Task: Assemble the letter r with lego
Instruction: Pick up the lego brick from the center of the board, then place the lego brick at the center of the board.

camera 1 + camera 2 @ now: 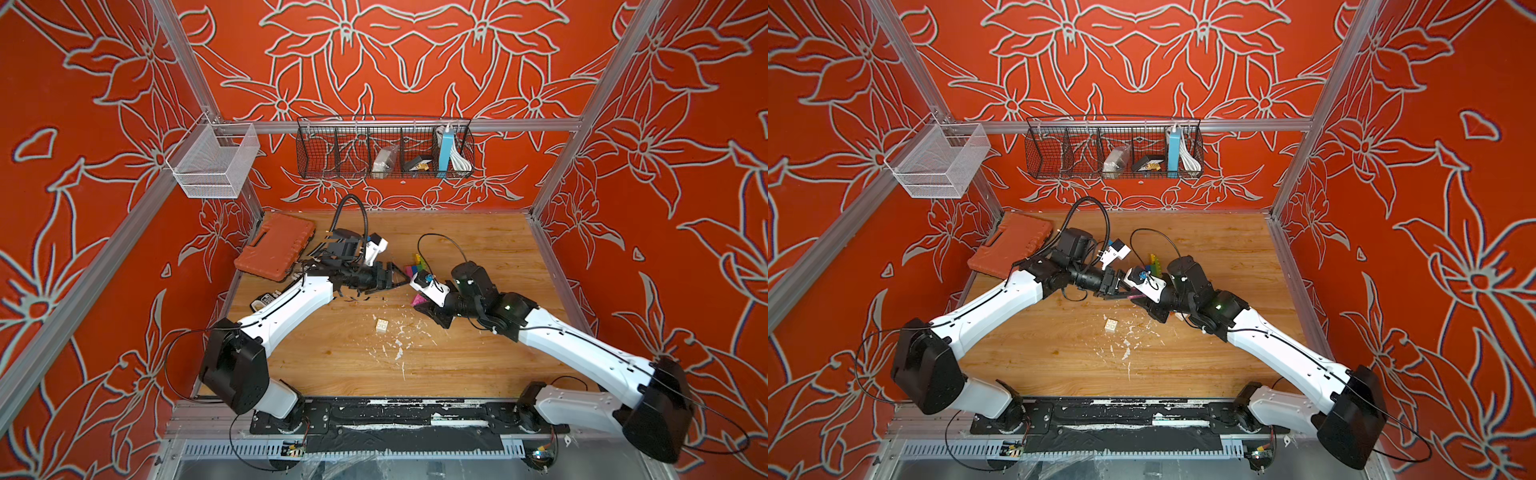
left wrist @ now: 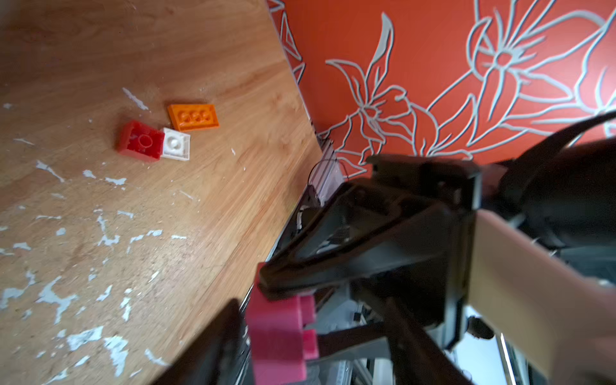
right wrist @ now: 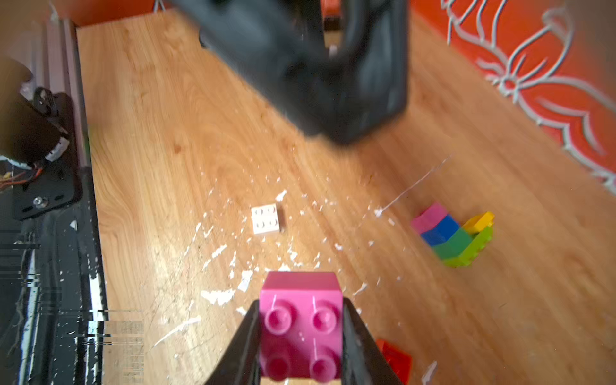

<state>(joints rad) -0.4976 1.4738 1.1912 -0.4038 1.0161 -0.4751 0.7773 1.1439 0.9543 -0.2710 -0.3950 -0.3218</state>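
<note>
Bright, even light, soft shadows. Left wrist view: pink brick (image 2: 278, 336) blurred. Tearing streaks across left arm (image 1: 286, 309) in a top view.

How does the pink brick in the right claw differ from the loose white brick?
Colour: the pink brick is magenta, the white brick off-white. State: the pink brick is clamped in the right claw, a finger on each side; the white brick lies free on the table, studs up. Shared: both are square with four studs.
</note>
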